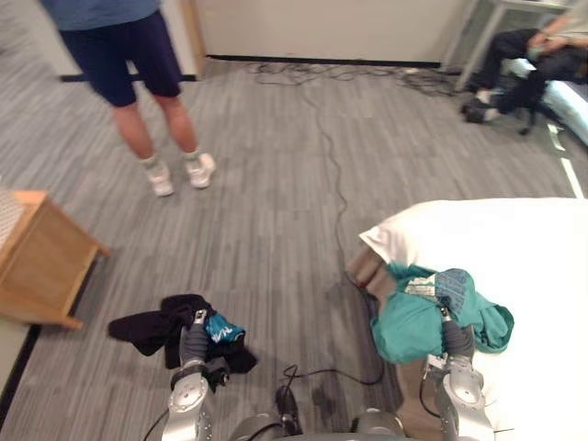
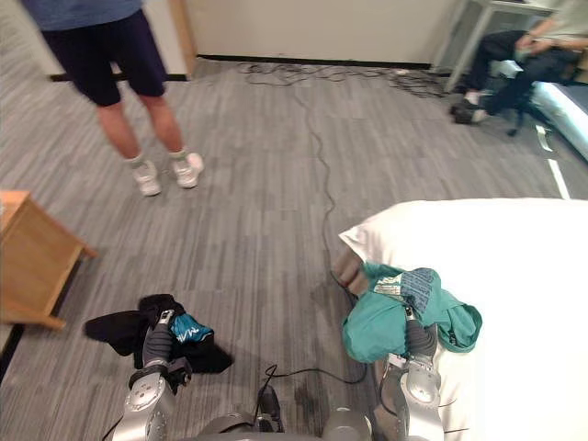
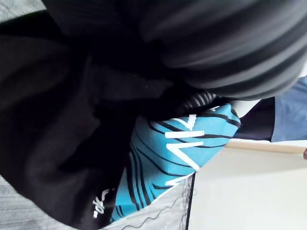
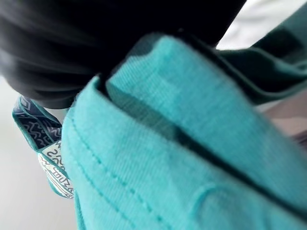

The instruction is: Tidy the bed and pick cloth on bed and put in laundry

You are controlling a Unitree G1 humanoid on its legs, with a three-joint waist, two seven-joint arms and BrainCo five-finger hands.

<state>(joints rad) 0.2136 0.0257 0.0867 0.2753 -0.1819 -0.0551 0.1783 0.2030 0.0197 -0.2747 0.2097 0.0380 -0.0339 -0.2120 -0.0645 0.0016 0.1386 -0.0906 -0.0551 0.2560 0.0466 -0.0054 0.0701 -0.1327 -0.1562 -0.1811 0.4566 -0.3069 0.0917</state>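
A black cloth [image 1: 147, 326] with a blue striped part [image 3: 168, 158] hangs bunched over the grey floor at the lower left. My left hand [image 1: 193, 344] is shut on it, with most of the fingers buried in the fabric. At the lower right a teal cloth [image 1: 409, 322] with a patterned inner collar [image 4: 43, 158] is bunched over the near corner of the white bed [image 1: 514, 248]. My right hand [image 1: 457, 342] grips the teal cloth from above. The fabric lies right against the hand's dark cover [image 4: 96, 43].
A wooden bedside cabinet [image 1: 41, 262] stands at the left edge. A person [image 1: 129, 55] stands on the floor at the back left, and another person [image 1: 542, 50] sits at the back right. Something brown [image 1: 367, 271] shows at the bed's corner under the teal cloth.
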